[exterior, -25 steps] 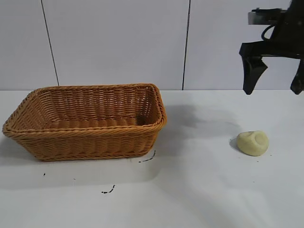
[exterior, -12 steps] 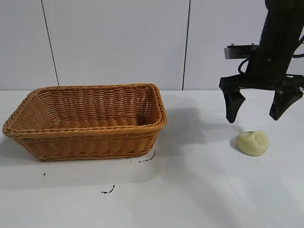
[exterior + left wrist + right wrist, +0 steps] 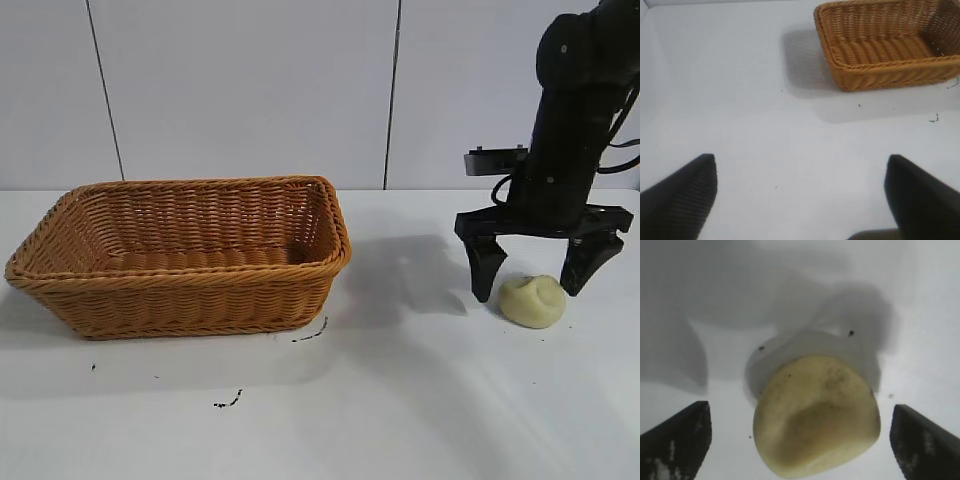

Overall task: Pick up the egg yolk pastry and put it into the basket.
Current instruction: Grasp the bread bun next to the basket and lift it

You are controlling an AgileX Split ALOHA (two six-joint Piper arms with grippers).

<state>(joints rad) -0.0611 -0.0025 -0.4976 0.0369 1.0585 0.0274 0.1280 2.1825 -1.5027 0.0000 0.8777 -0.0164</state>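
The pale yellow egg yolk pastry (image 3: 533,300) lies on the white table at the right, its dented top facing up. My right gripper (image 3: 532,288) hangs open straight over it, one finger on each side and neither touching. From the right wrist the pastry (image 3: 816,415) fills the gap of the right gripper (image 3: 801,412) with room to spare. The orange-brown wicker basket (image 3: 180,255) stands empty at the left. My left gripper (image 3: 801,162) is open over bare table, with the basket (image 3: 880,75) far ahead of it.
A grey panelled wall backs the table. A few small dark marks (image 3: 228,403) dot the table in front of the basket. White tabletop (image 3: 420,340) separates basket and pastry.
The right arm has come down from high at the right edge and moved left, so its open fingers now flank the pastry. Pastry and basket have not moved.
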